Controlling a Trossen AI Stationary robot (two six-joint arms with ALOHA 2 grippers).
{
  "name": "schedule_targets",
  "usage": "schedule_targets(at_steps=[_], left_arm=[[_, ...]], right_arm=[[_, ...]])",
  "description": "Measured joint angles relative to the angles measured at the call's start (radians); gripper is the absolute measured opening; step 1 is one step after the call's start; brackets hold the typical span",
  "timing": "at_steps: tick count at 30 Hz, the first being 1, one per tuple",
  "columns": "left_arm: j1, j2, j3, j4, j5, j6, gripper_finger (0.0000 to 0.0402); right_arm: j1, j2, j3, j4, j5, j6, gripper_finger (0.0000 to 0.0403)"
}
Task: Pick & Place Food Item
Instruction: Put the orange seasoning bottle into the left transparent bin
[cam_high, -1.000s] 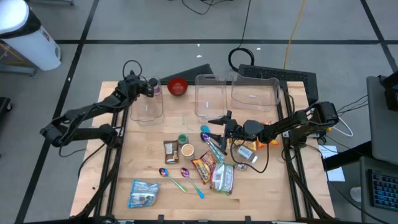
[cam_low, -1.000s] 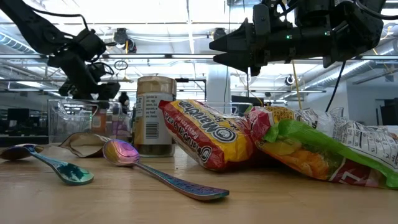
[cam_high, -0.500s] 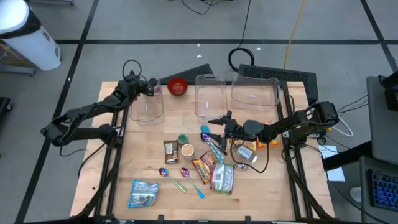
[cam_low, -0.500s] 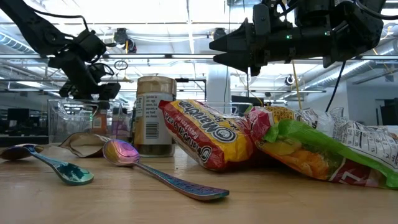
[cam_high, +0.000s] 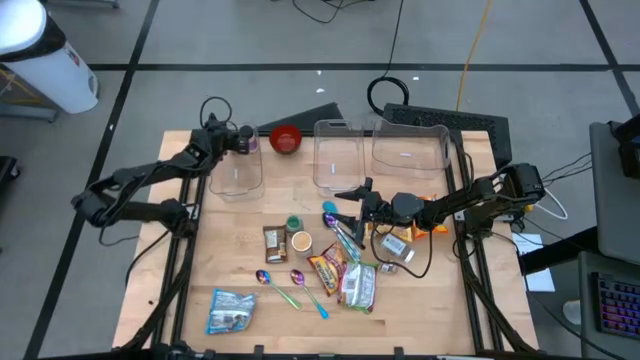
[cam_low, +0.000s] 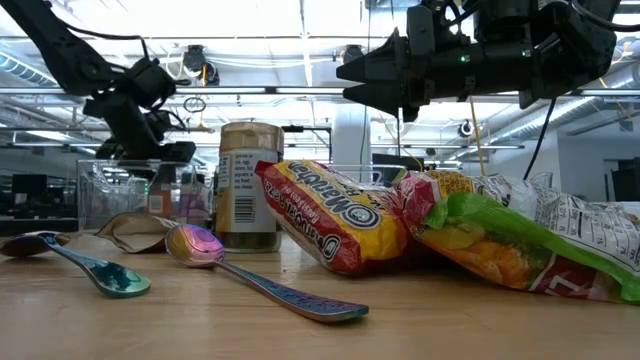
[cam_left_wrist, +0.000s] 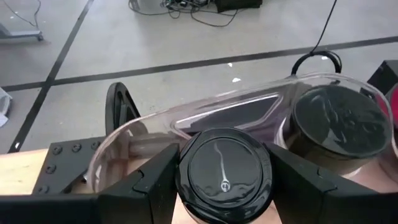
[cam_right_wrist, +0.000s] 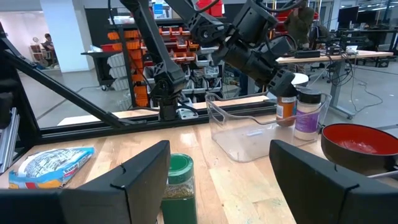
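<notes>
Two black jointed arms (cam_high: 140, 185) – matte angular fingers (cam_right_wrist: 317, 171), black cables.

clear bins (cam_high: 338, 152): 3 sitting | red bowl (cam_high: 286, 139): 1 | spoons (cam_high: 275, 285): 4+ lying | ramen packets (cam_high: 329, 268): 2 | blue bag (cam_high: 229, 310): 1 | spice jars (cam_high: 294, 223): 5+ showing

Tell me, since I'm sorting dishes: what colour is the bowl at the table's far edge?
The bowl is red, clearest in the high view.
</notes>
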Motion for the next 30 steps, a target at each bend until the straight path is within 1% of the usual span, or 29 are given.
schedule_targets(at_steps=[5, 10, 18, 23, 25, 30], left_arm=[[0.006, 0.018, 0.000, 0.033, -0.003, -0.018, 0.0211], [0.023, 0.018, 0.000, 0.036, 0.042, -0.019, 0.0211], [0.036, 0.018, 0.000, 0.043, 0.066, -0.019, 0.0211], [0.036, 0.018, 0.001, 0.057, 0.067, -0.019, 0.0234], [0.036, 0.018, 0.001, 0.057, 0.067, -0.019, 0.0237], [0.036, 0.018, 0.001, 0.050, 0.067, 0.002, 0.0225]], right_arm=[[0.000, 0.000, 0.000, 0.000, 0.000, 0.000, 0.0267], [0.000, 0.000, 0.000, 0.000, 0.000, 0.000, 0.0267], [0.000, 0.000, 0.000, 0.000, 0.000, 0.000, 0.0267], [0.000, 0.000, 0.000, -0.001, 0.000, 0.000, 0.0267], [0.000, 0.000, 0.000, -0.001, 0.000, 0.000, 0.0267], [0.000, 0.000, 0.000, -0.001, 0.000, 0.000, 0.0267]])
